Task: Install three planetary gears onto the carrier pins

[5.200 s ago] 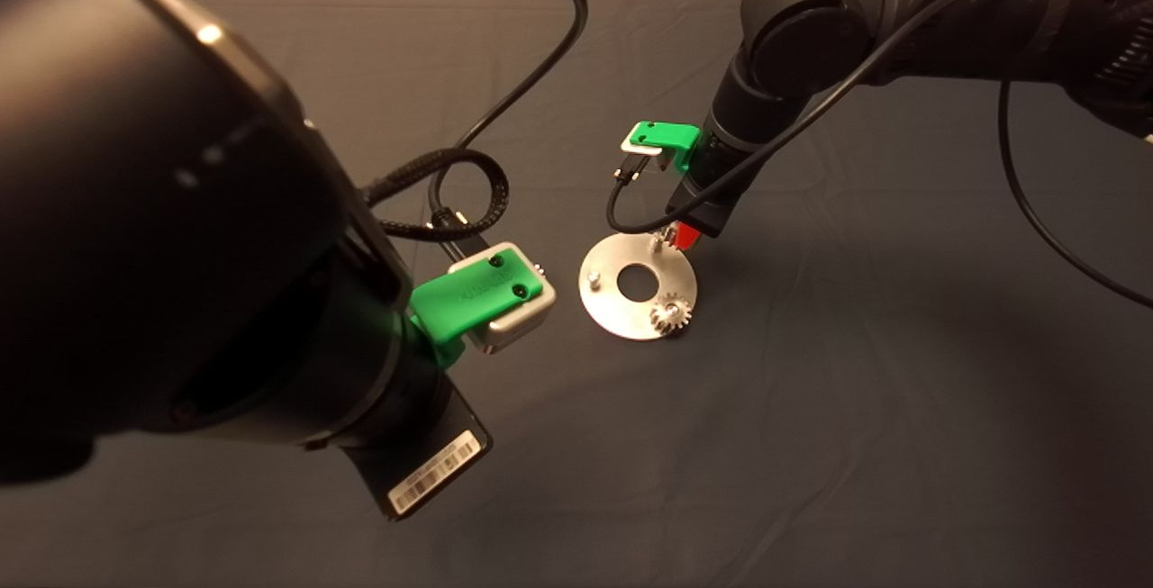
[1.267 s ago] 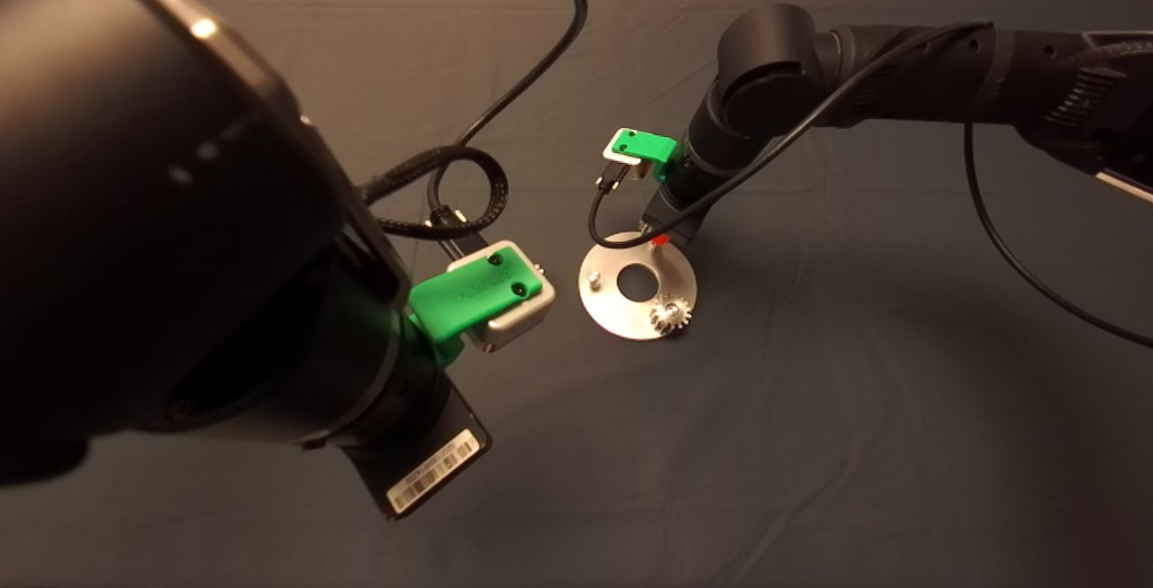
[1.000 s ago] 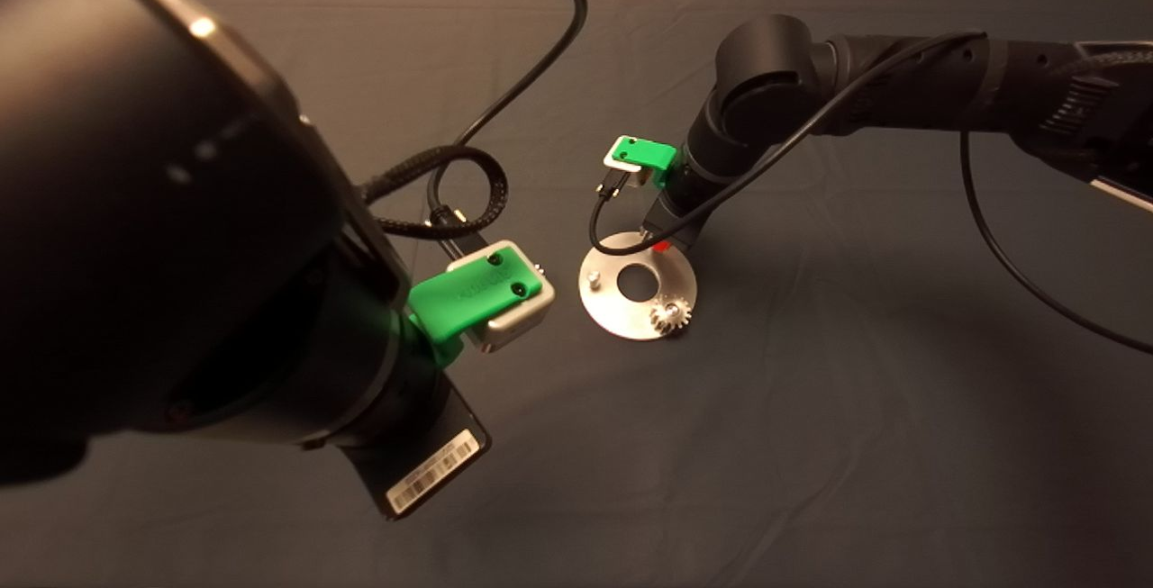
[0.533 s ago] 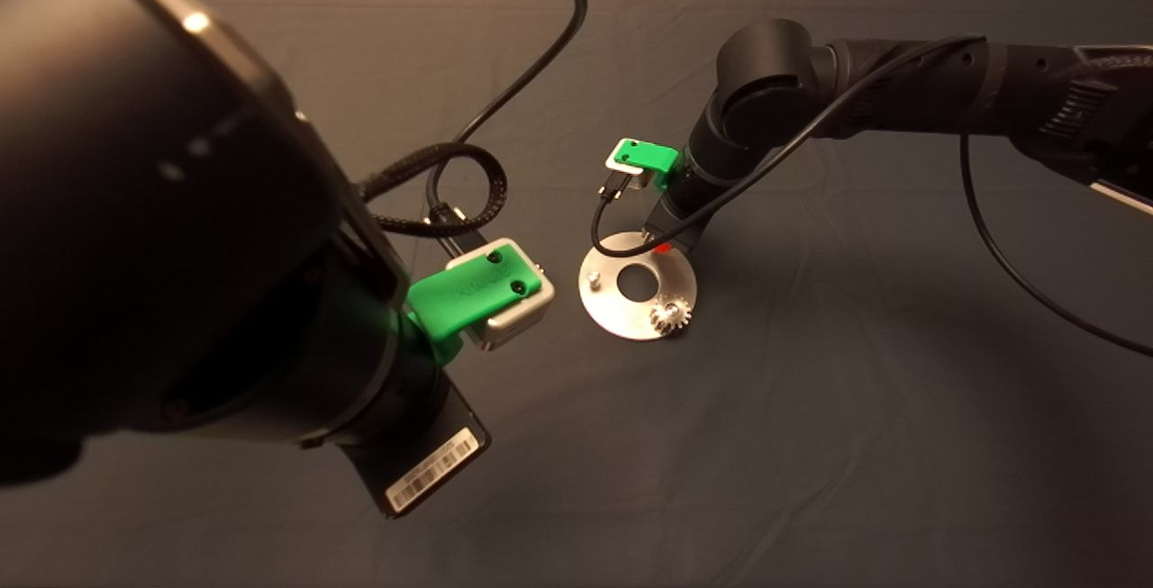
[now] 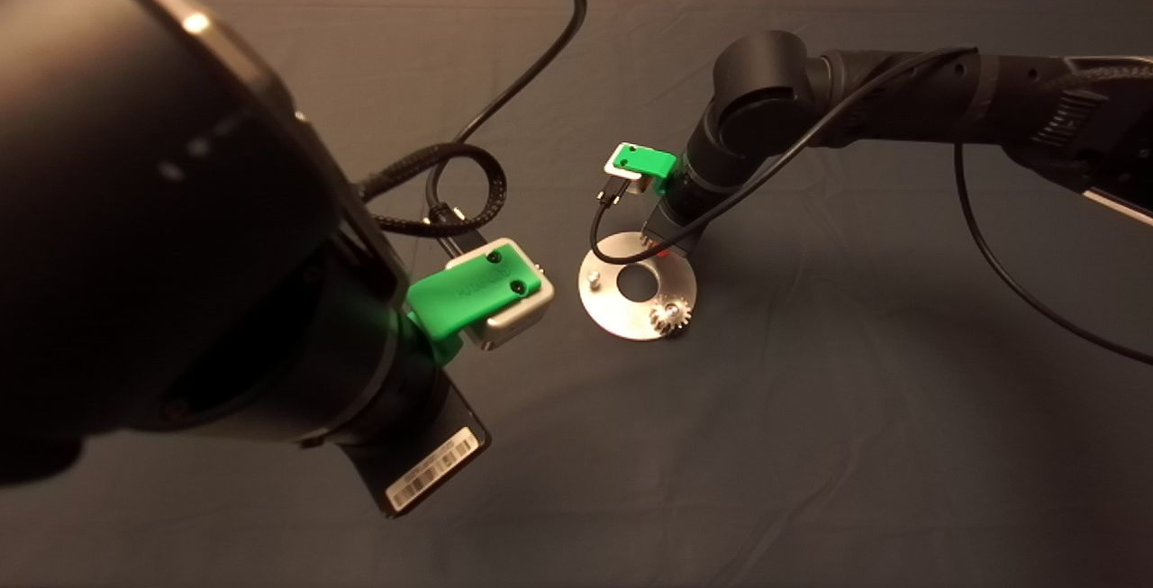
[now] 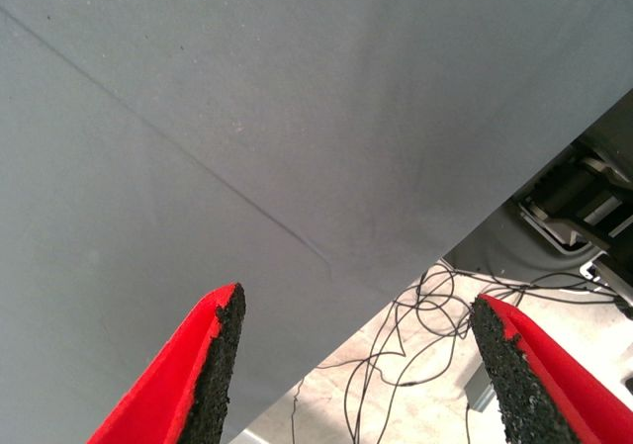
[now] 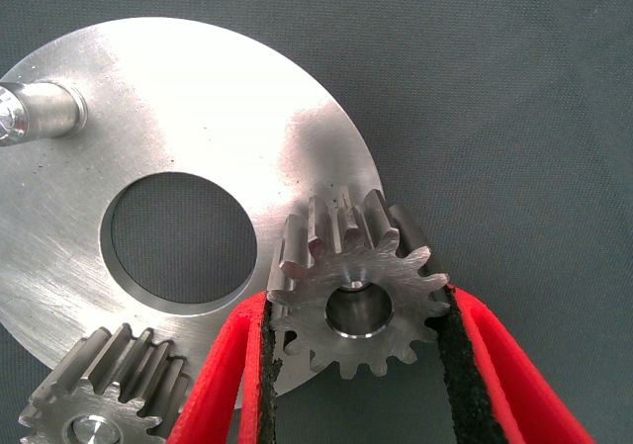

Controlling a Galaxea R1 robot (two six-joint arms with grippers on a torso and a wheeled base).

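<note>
The shiny round disc [image 5: 621,304] lies mid-mat; one planetary gear [image 5: 671,312] sits on its near-right pin and a bare carrier pin [image 5: 593,279] stands at its left. My right gripper [image 5: 662,250] is down at the disc's far rim. In the right wrist view it [image 7: 358,301] is shut on a second planetary gear [image 7: 356,306], held flat over the edge of the disc [image 7: 198,98], both pads against its teeth. The bare pin [image 7: 45,108] and the seated gear [image 7: 99,409] show beside it. Whether a pin is in the held gear's bore I cannot tell.
My left arm fills the lower left of the head view, its wrist camera [image 5: 482,295] left of the disc. Its gripper [image 6: 358,306] hangs open over bare mat [image 6: 247,118] near the mat's edge, with floor cables [image 6: 396,345] beyond. A black cable [image 5: 621,250] loops over the disc's far rim.
The right arm has come down and shifted slightly left, bringing its gripper lower onto the disc's far rim. The left arm, the disc and the seated gear have not moved.
</note>
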